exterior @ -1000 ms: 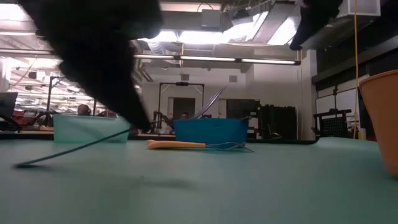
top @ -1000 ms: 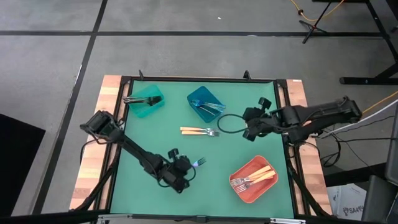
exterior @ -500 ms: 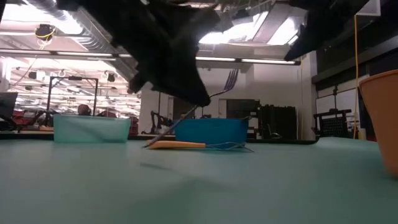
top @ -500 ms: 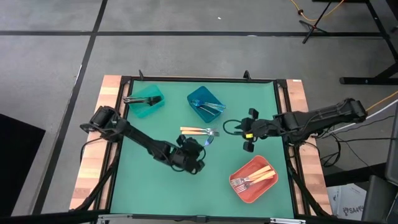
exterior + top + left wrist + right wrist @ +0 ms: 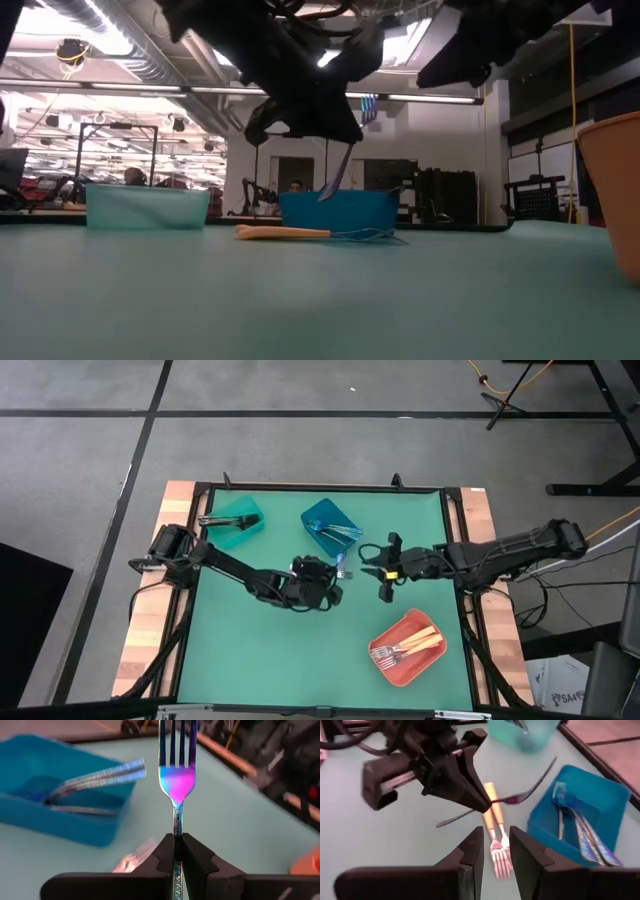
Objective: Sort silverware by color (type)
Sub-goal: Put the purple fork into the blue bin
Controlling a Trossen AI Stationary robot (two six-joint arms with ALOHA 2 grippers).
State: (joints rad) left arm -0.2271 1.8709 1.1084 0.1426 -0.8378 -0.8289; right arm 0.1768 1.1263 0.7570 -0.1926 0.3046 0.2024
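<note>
Midair, left pincer point(image 5: 177, 842) clamped on iridescent fork point(image 5: 177, 775) handle, tines beyond fingertips, near blue bin point(image 5: 60, 827)

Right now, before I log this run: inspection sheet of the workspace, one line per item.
Surface: green mat on a wood-edged table.
Job's things: iridescent fork held in the air near the blue bin, which holds similar pieces; two gold-handled forks lie on the mat; more gold-handled forks in the coral bin; dark cutlery in the teal bin.
Clutter: nothing seen.
Grippers: left gripper shut on the fork's handle at mid-table; right gripper open and empty, close beside it.
Cables: black loop at the right gripper; loose cables right of the table.
Surroundings: grey floor; lab room behind.
</note>
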